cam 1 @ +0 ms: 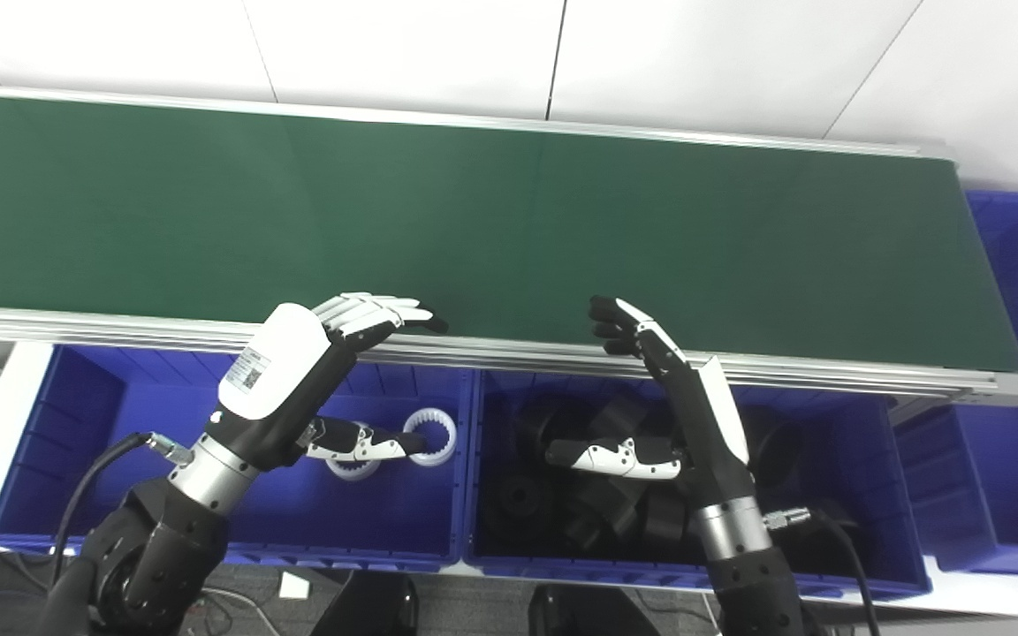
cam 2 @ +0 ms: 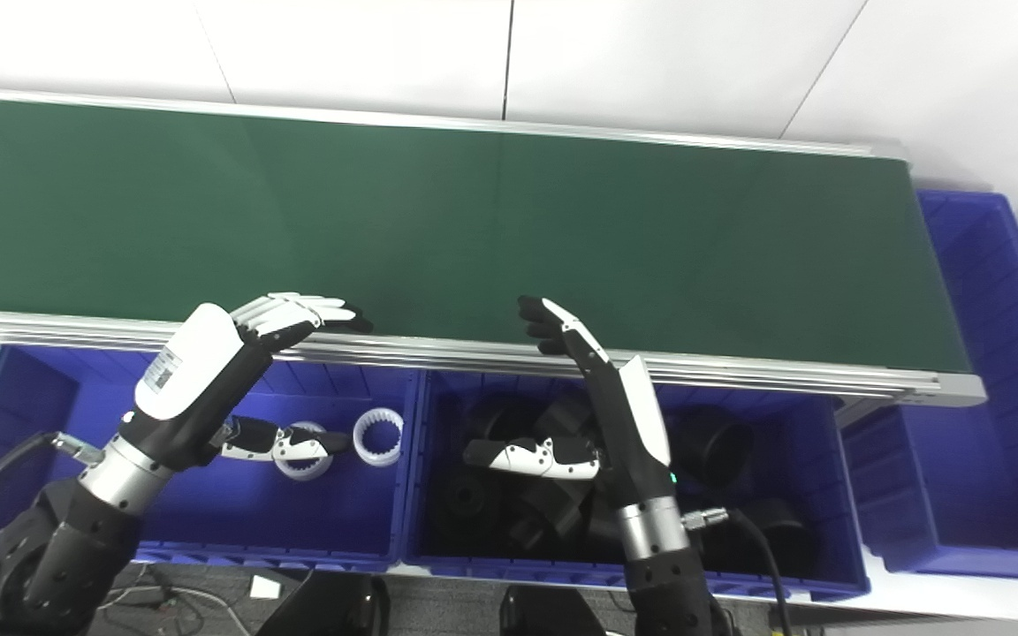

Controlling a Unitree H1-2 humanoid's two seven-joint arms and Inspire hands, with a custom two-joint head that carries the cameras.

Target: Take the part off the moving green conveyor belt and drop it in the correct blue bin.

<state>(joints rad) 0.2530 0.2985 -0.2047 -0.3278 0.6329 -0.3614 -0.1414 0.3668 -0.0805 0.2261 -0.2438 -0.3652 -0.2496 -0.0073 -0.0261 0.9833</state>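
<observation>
Belt (cam 1: 509, 221) bare of parts; left hand (cam 1: 297, 371) and right hand (cam 1: 677, 389) wait with fingers released, empty, above bins (cam 1: 474, 415) already holding sorted rings and black parts.

Conveyor belt (cam 1: 509, 230): matt green, smooth. Its frame rail (cam 1: 827, 369): brushed, silvery metal. Bins (cam 1: 76, 424): glossy blue plastic. Toothed rings (cam 1: 432, 435): white, probably plastic. Dark parts (cam 1: 615, 415): dull black.

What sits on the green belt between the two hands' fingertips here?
Nothing: between the left hand and the right hand, the green conveyor belt is bare, with no part on it. Both eye views show that.
</observation>
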